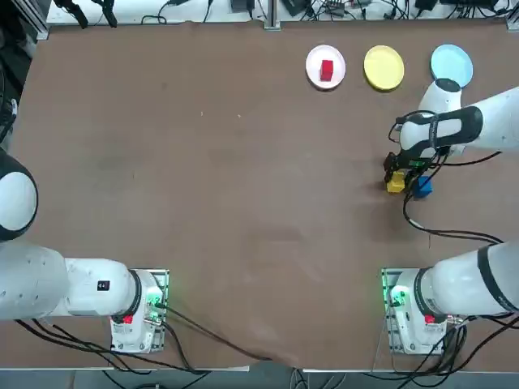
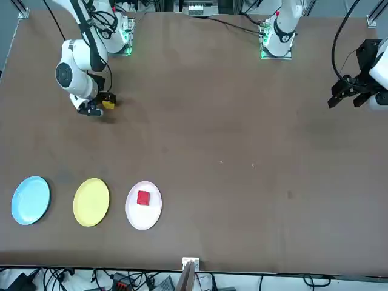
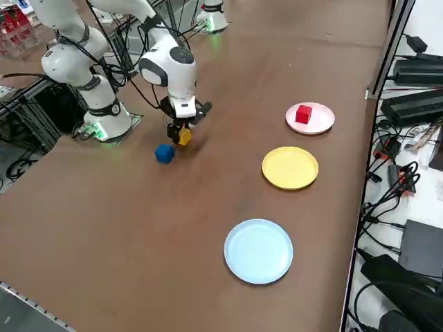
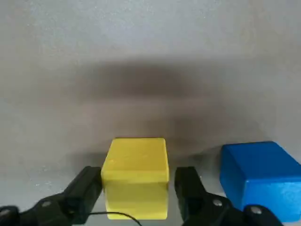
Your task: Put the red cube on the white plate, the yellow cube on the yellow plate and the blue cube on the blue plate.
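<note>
The yellow cube [image 4: 136, 174] rests on the table between the fingers [image 4: 88, 187] of my right gripper [image 4: 138, 181]. The gripper is open: its jaws stand close on both sides, with a narrow gap on one side. Right beside it lies the blue cube [image 4: 258, 176]. From overhead, the gripper [image 1: 395, 180] is low over the yellow cube [image 1: 395, 185], with the blue cube [image 1: 422, 187] to its right. The red cube [image 1: 327, 70] lies on the white plate [image 1: 312, 61]. The yellow plate [image 1: 383, 67] and blue plate [image 1: 452, 65] hold nothing.
The three plates form a row along the table's far right edge, the blue plate [image 3: 258, 250] nearest the side camera. A black cable [image 1: 454, 235] hangs along the arm above the table.
</note>
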